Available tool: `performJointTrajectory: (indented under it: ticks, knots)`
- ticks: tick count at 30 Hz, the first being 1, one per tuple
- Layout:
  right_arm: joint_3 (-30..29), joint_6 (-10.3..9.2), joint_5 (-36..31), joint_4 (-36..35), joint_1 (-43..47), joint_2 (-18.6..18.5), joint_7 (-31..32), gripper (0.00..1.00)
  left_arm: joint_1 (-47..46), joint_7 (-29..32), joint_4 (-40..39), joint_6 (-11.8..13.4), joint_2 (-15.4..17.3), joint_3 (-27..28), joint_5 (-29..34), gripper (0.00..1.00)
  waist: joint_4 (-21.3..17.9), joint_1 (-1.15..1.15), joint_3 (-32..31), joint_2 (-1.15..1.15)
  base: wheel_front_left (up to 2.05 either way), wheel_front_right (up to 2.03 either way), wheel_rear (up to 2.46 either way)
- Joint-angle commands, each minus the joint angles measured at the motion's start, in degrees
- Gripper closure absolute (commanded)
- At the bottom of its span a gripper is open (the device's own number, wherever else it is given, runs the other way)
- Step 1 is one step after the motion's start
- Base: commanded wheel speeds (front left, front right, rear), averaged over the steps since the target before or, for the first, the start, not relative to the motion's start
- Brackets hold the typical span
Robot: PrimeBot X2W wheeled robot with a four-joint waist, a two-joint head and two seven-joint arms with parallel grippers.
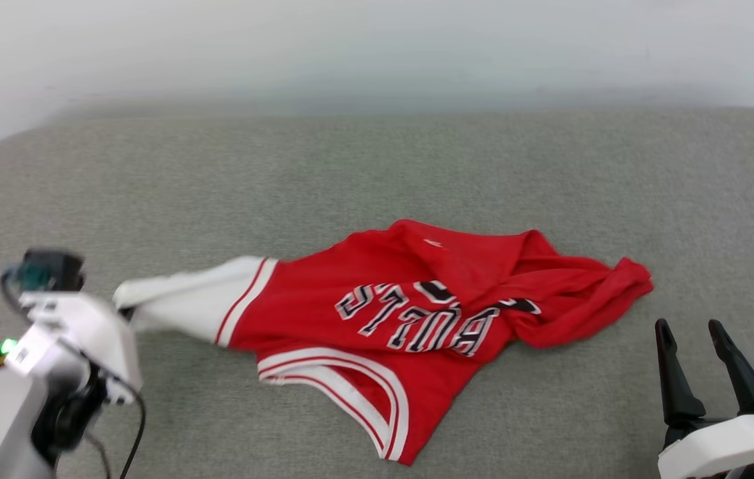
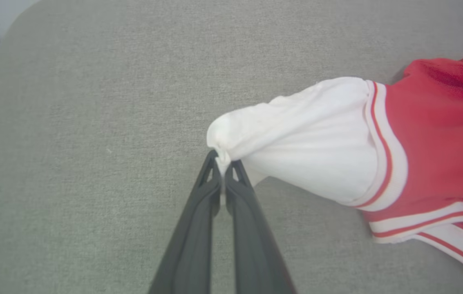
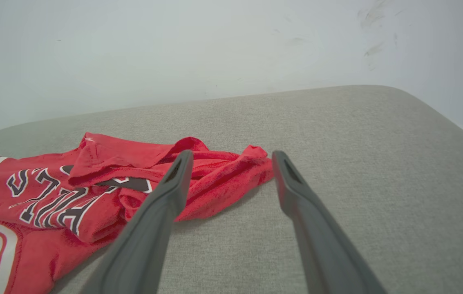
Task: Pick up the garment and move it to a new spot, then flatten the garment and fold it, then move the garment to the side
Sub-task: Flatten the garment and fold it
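Judged as pick-up step, well under way. Pinched shirt [image 1: 410,299] by white sleeve tip in left gripper [image 2: 224,163]; rest sprawled rightward on cushion [image 1: 377,166]. Found right gripper [image 1: 689,324] wide, empty, just short of bunched red end. Called next for lift, likely second grip there.

The red jersey-style garment [image 1: 416,299] is laid on the grey fabric-covered surface [image 1: 377,166], near its middle. Its white sleeve [image 1: 184,303] is extended leftward into the left gripper [image 2: 224,163]; the right gripper [image 1: 688,326] is set apart, right of it.
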Motion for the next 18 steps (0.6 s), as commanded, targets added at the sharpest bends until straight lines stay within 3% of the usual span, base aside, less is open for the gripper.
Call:
performJointTrajectory:
  ticks: [1, 8, 15, 17, 18]
  knots:
    - [-0.1, -0.02, -0.3, -0.2, 0.6, 0.0, 0.4, 0.0, 4.2, -0.9, -1.9, 1.8, 1.3, 1.5, -1.3, 1.0, 1.4, 0.0, -1.2, 0.0, 0.0, 0.0, 0.0]
    - [-0.4, -0.02, -0.4, -0.5, 1.8, 0.0, 1.8, 0.0, 20.8, -3.7, -8.8, 8.0, 0.9, 4.3, -5.8, 1.0, 3.3, 0.0, -2.9, 0.0, 0.0, 0.0, 0.0]
    - [0.1, -0.02, -1.1, -0.8, 2.5, 0.0, 2.8, 0.0, 27.0, -10.5, -9.4, 7.5, -3.8, 4.9, -7.6, 1.0, 4.1, 0.0, -4.2, 0.0, 0.0, 0.0, 0.0]
    - [0.2, -0.02, -0.7, -0.8, 2.8, 0.0, 3.2, 0.0, 27.1, -11.9, -9.2, 6.8, -4.6, 4.4, -7.2, 0.55, 4.2, 0.0, -4.7, 0.0, 0.0, 0.0, 0.0]
    - [0.2, -0.02, -1.0, -0.9, 3.0, 0.0, 3.3, 0.0, 26.8, -12.9, -9.2, 6.4, -5.0, 4.4, -7.1, 0.0, 4.3, 0.0, -5.0, 0.0, 0.0, 0.0, 0.0]
